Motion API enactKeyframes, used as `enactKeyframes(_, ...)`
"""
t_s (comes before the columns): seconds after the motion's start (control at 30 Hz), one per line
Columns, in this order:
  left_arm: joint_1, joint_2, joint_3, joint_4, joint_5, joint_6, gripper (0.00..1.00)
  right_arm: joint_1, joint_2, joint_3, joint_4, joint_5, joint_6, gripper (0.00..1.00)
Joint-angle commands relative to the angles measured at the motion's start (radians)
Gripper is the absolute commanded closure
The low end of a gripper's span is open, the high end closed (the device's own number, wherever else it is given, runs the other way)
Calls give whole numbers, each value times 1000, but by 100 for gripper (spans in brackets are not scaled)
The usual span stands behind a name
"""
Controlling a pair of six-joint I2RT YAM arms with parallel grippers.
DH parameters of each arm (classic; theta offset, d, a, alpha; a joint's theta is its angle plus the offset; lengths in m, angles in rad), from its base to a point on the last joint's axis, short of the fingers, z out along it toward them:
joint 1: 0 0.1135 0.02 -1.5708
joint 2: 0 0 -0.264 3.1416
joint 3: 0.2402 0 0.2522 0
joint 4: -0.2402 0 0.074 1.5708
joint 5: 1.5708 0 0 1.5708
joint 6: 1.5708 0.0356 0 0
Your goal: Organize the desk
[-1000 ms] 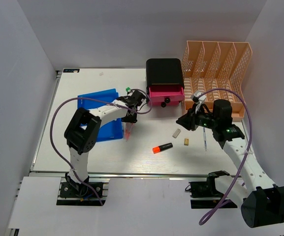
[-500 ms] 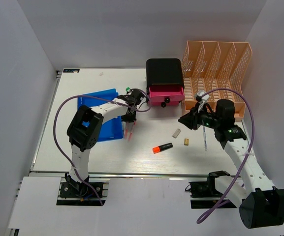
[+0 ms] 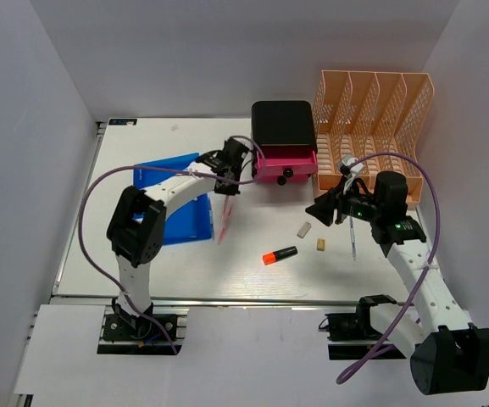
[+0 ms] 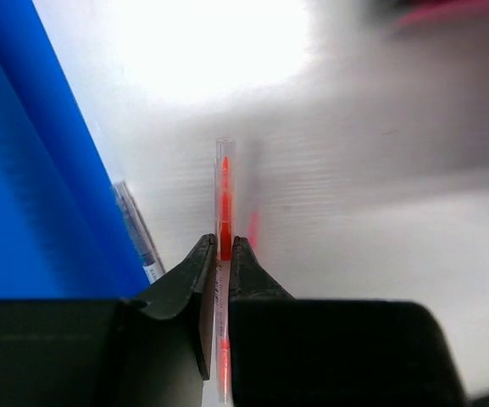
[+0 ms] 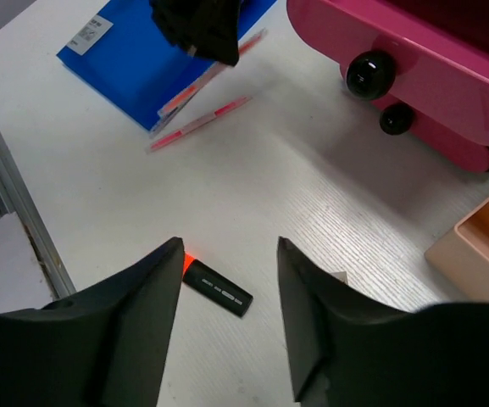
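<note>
White flat rectangular desk (image 3: 227, 271): one, long axis left-right, beneath pink-fronted black drawer box (image 3: 284, 127). Left gripper (image 4: 217, 246) pinches one clear red pen (image 4: 224, 182) near-left of box; right gripper (image 5: 227, 254) jaws spread, near-right.

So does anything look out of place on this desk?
Yes. Small things lie scattered loose on the desk: a marker, a grey block, a tan block and a pen, each pointing its own way. The pink drawer juts out of its black box. The left gripper holds a red pen.
</note>
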Motion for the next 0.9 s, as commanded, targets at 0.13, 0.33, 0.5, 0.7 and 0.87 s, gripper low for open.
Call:
enactKeyframes(0.13, -54, -344, 78, 73, 32, 194, 100, -5, -14, -3, 15, -61, -32, 49)
enactKeyframes(0.33, -83, -370, 141, 242, 266, 445, 100, -8, -23, -9, 15, -74, -54, 100)
enactKeyframes(0.5, -125, -236, 268, 323, 398, 615, 100, -21, -62, -23, 35, -29, -75, 100)
enactKeyframes(0.7, -171, -116, 334, 426, 400, 804, 100, -39, -94, -32, 55, 2, -66, 100)
enactKeyframes(0.87, -182, -79, 305, 557, 366, 889, 100, -48, -97, -31, 54, -2, -62, 100)
